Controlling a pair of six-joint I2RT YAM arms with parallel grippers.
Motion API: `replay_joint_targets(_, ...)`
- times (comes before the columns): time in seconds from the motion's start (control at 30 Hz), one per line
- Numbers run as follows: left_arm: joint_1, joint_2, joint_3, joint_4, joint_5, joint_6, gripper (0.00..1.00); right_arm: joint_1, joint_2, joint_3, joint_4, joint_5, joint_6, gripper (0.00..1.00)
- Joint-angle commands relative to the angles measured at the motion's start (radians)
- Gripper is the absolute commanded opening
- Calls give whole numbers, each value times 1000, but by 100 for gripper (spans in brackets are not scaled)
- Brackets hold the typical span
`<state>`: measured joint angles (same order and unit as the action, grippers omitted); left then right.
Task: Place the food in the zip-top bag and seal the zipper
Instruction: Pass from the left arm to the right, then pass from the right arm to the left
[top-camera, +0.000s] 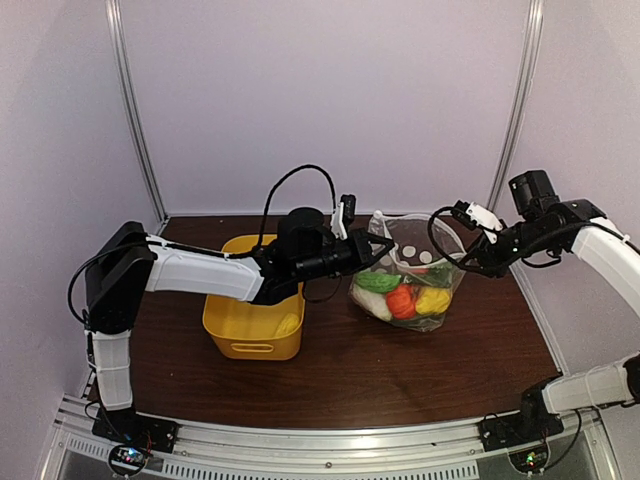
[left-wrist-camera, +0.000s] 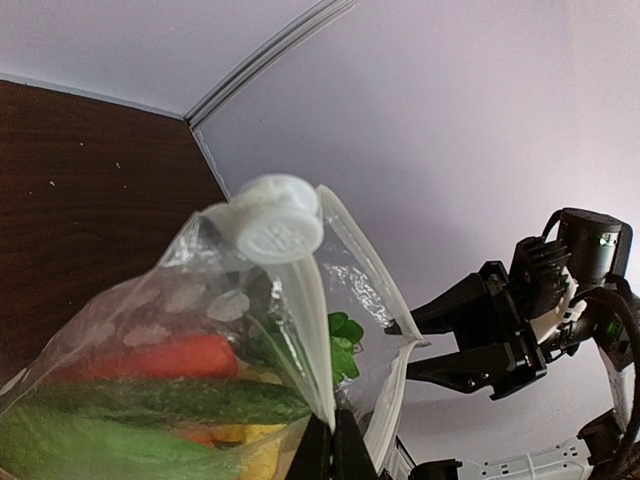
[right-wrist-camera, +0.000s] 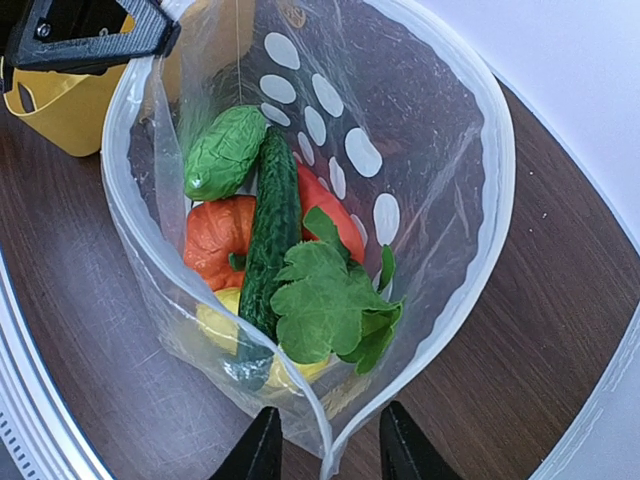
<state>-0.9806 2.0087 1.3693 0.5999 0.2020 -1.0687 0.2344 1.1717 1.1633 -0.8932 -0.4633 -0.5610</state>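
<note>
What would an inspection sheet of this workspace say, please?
Surface: dark wood table.
Job's things: bag upright, zipper unsealed; cucumber, carrot, pumpkin, leaf inside.
Clutter: yellow tub left of bag.
Grippers: left gripper shut on bag's edge; right gripper open, astride opposite edge.
Cables: black loop above left wrist; cable by right wrist.
Surroundings: pale walls; near-edge rail.
</note>
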Motion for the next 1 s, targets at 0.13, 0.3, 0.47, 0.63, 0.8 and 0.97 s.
replay_joint_targets(0.13, 20, 8, 41, -57, 16, 31, 12, 2, 39, -10, 72, -72, 42, 0)
replay_joint_targets(0.3, 40, -128, 44, -264, -28, 378, 51, -4, 24, 32, 21, -42, 19, 0)
replay_joint_targets(0.47, 72, -339, -81, -402, -168, 785, 83, -24, -23, 36, 3, 6, 0, 0)
replay_joint_targets(0.63, 166, -412, -217, -351, 26, 1010, 88, -36, -31, 29, -7, -8, -11, 0)
replay_joint_targets(0.8, 200, -309, -210, -307, 240, 1233, 80, -40, -31, 21, 5, -21, -11, 0)
replay_joint_targets(0.97, 200, -197, -163, -211, 310, 1305, 77, -41, -26, 33, 2, -32, -8, 0)
